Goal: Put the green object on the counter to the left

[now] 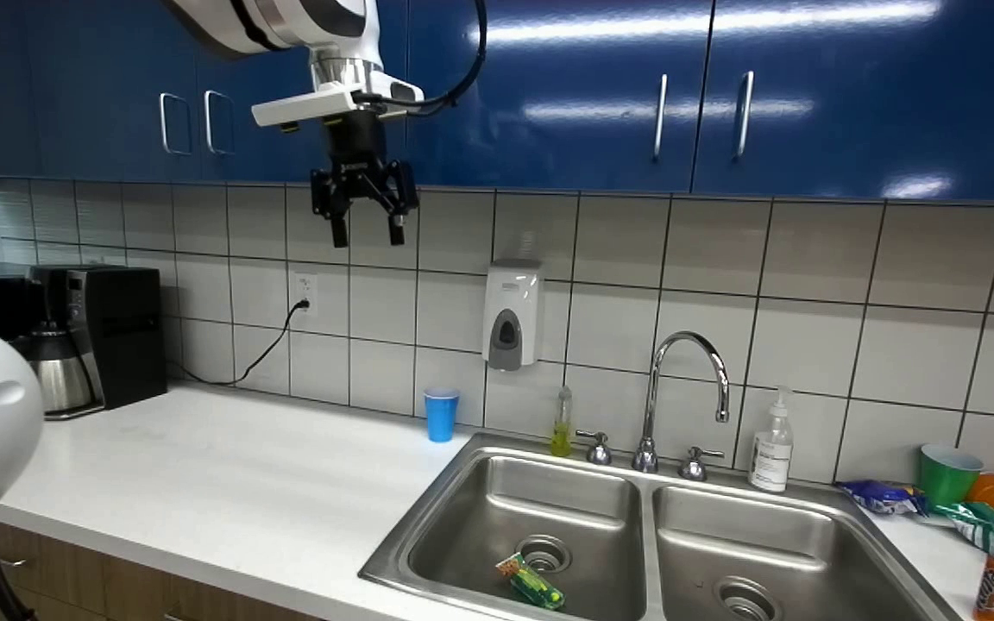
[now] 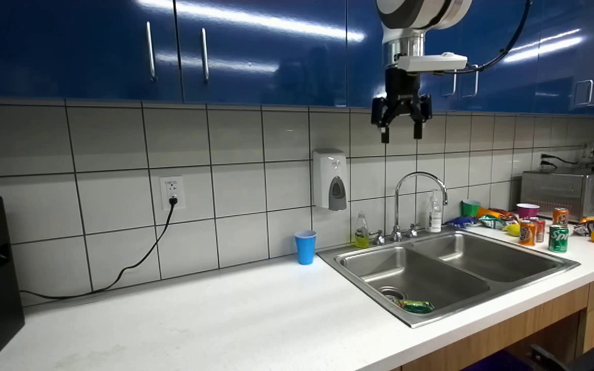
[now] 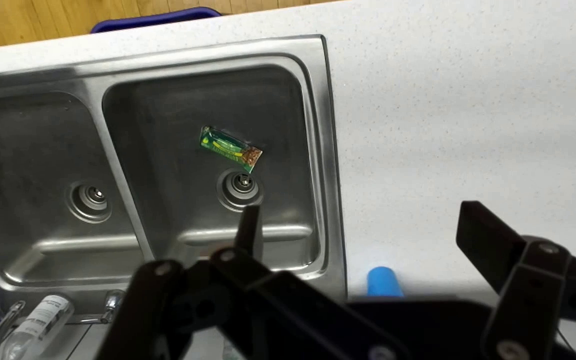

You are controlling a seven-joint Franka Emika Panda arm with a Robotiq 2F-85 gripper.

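Observation:
The green object (image 1: 533, 584) is a small flat green packet with yellow and brown marks. It lies on the floor of a sink basin beside the drain, and it also shows in an exterior view (image 2: 415, 306) and in the wrist view (image 3: 229, 148). The off-white counter (image 1: 221, 483) spreads beside that basin, also in an exterior view (image 2: 199, 330) and in the wrist view (image 3: 443, 125). My gripper (image 1: 368, 233) is open and empty, fingers pointing down, high above the counter and sink. It also shows in an exterior view (image 2: 401, 134) and in the wrist view (image 3: 360, 215).
The steel double sink (image 1: 648, 552) has a tall faucet (image 1: 654, 388) behind it. A blue cup (image 1: 441, 416) stands on the counter by the wall. A soap dispenser (image 1: 512, 315) hangs above. A coffee maker (image 1: 117, 336), cans (image 2: 558, 238) and wrappers stand farther off. Blue cabinets (image 1: 566, 103) hang overhead.

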